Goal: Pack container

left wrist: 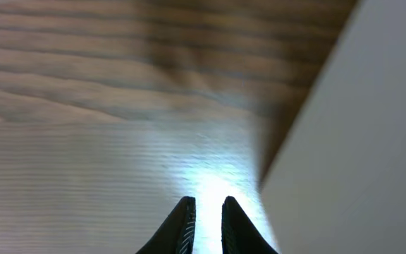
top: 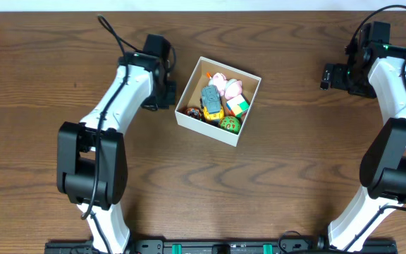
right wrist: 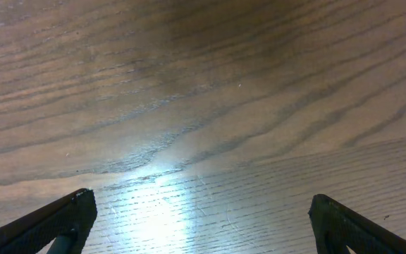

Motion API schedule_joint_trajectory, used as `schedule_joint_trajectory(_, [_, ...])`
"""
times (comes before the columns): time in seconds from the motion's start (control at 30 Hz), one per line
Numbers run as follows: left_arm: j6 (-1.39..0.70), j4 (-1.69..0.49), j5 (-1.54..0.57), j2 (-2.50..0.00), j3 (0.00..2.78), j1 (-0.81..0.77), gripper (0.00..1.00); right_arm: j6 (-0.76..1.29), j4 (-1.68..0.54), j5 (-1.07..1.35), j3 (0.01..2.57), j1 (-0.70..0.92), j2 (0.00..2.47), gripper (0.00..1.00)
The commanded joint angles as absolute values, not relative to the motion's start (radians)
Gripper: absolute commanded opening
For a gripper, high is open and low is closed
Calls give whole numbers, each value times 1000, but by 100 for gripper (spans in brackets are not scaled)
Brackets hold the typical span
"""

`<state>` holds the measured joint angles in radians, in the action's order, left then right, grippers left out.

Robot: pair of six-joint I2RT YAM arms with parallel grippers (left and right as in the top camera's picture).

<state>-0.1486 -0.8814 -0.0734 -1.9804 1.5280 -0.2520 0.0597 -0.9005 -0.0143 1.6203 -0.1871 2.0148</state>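
Overhead, the container [top: 206, 128] sits a little toward 12 o'clock from the middle of the wooden table [top: 280, 176], turned slightly askew. It is an open, square white box with a brown inside. In it lie two pink toys [top: 225, 85] at its 12 o'clock side, a grey car [top: 209, 97] near the middle, a green-and-white cube [top: 237, 106] at 3 o'clock and a green ball [top: 230, 124] at 5 o'clock.

The left gripper [top: 169, 90] hangs just beside the box's outer left wall, so the box lies at its 3 o'clock. In the left wrist view its fingers [left wrist: 183, 224] stand almost together, only a thin slit between them and nothing in it. The white wall [left wrist: 372, 141] fills that view from 1 to 5 o'clock, close by the tips.

The right gripper [top: 328, 75] is well apart from the box, which lies at its 9 o'clock. In its own wrist view the fingers [right wrist: 69, 215] are spread wide over bare wood, holding nothing.
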Motion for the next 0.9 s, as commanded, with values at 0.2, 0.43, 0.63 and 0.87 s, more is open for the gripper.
schedule_joint_trajectory(0.2, [-101, -860, -150, -1985, 1523, -345, 11, 51, -901, -11, 1615, -196, 2014, 99])
schedule_joint_trajectory(0.43, [-102, -844, -150, -1985, 1523, -416, 11, 51, -901, -10, 1615, -196, 2014, 99])
schedule_joint_trajectory(0.63, [-113, -831, -244, -1985, 1523, -463, 11, 51, -901, -11, 1615, -196, 2014, 99])
schedule_joint_trajectory(0.87, [-155, -798, -254, -1985, 1523, -497, 11, 51, -901, -10, 1615, -196, 2014, 99])
